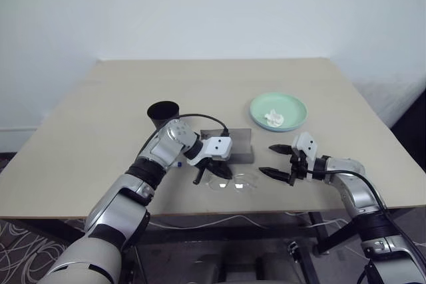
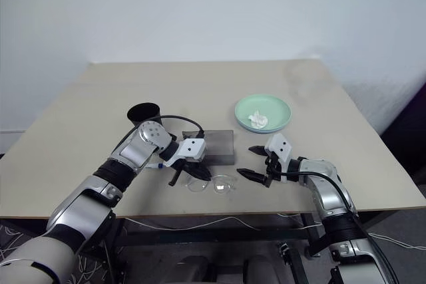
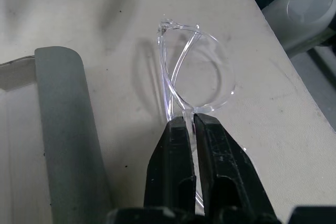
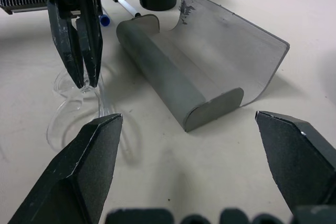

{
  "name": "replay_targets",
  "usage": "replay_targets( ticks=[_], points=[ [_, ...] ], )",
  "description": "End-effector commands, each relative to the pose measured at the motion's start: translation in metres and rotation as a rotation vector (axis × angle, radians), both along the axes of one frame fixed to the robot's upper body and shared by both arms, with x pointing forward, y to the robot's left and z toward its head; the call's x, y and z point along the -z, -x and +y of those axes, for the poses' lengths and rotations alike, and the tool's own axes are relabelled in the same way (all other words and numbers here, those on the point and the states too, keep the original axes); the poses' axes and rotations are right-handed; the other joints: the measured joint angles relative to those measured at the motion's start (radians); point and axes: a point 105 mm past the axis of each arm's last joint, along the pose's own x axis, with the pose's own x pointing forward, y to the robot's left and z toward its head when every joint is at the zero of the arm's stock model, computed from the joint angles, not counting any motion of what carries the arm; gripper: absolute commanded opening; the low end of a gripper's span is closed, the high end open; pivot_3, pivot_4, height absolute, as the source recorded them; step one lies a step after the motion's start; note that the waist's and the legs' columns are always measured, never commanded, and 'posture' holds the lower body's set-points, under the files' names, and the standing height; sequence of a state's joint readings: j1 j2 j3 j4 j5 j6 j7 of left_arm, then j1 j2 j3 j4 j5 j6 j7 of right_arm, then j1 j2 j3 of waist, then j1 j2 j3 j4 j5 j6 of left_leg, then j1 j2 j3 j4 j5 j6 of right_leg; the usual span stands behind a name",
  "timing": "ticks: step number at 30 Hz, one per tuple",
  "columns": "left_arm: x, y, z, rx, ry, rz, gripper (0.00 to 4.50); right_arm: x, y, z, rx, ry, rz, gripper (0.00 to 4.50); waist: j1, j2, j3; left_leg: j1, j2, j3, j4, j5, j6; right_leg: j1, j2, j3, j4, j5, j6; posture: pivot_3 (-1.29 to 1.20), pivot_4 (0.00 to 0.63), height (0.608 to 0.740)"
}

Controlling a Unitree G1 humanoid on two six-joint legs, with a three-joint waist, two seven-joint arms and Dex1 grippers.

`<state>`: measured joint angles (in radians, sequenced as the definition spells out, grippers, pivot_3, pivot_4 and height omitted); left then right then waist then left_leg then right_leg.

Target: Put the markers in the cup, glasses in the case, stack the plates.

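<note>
Hiding part of the clear glasses (image 3: 197,80): left tool (image 3: 190,124) pinching the frame

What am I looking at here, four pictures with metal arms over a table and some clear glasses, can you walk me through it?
This is a humanoid robot with two arms, each ending in a gripper of two black fingers. Two pictures come from cameras in its head, looking down over a beige table. The other two come from cameras on its wrists, looking along the fingers.

On the table lie a black cup, an open grey case, a mint green plate holding a crumpled white scrap, and a marker.

The left gripper is shut on the clear glasses by the frame. The right gripper is open beside them, holding nothing.
</note>
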<state>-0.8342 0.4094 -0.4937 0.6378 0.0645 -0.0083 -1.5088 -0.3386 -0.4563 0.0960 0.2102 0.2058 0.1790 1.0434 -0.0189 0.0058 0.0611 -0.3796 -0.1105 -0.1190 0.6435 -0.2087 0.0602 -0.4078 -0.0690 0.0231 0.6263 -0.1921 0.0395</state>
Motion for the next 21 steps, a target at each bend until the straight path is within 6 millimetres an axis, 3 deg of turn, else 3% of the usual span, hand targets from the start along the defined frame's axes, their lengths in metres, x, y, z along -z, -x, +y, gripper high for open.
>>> replay_targets(
  ticks=[1, 15, 21],
  points=[
    [-0.015, -0.002, -0.002, 0.017, 0.022, -0.018, 0.11, -0.015, -0.002, 0.003, -0.012, -0.025, -0.057, 4.42, 0.000, 0.000, 0.000, 0.000, 0.000, 0.000, 0.000, 0.000, 0.000, 0.000, 0.000, 0.000, 0.000, 0.000, 0.000, 0.00, 0.000, 0.740],
    [-0.043, -0.003, -0.006, 0.017, 0.106, -0.031, 0.11, -0.017, -0.008, 0.001, 0.007, -0.018, -0.071, 4.42, 0.000, 0.000, 0.000, 0.000, 0.000, 0.000, 0.000, 0.000, 0.000, -0.001, 0.000, 0.000, 0.000, 0.000, 0.000, 0.00, 0.000, 0.740],
    [-0.070, -0.033, -0.007, -0.086, 0.165, -0.185, 0.11, -0.020, -0.015, -0.007, 0.038, -0.013, -0.080, 4.42, 0.001, -0.001, 0.000, 0.000, 0.000, 0.000, 0.000, 0.000, 0.000, -0.001, 0.000, 0.000, 0.000, 0.000, 0.000, 0.00, 0.000, 0.740]
  ],
)
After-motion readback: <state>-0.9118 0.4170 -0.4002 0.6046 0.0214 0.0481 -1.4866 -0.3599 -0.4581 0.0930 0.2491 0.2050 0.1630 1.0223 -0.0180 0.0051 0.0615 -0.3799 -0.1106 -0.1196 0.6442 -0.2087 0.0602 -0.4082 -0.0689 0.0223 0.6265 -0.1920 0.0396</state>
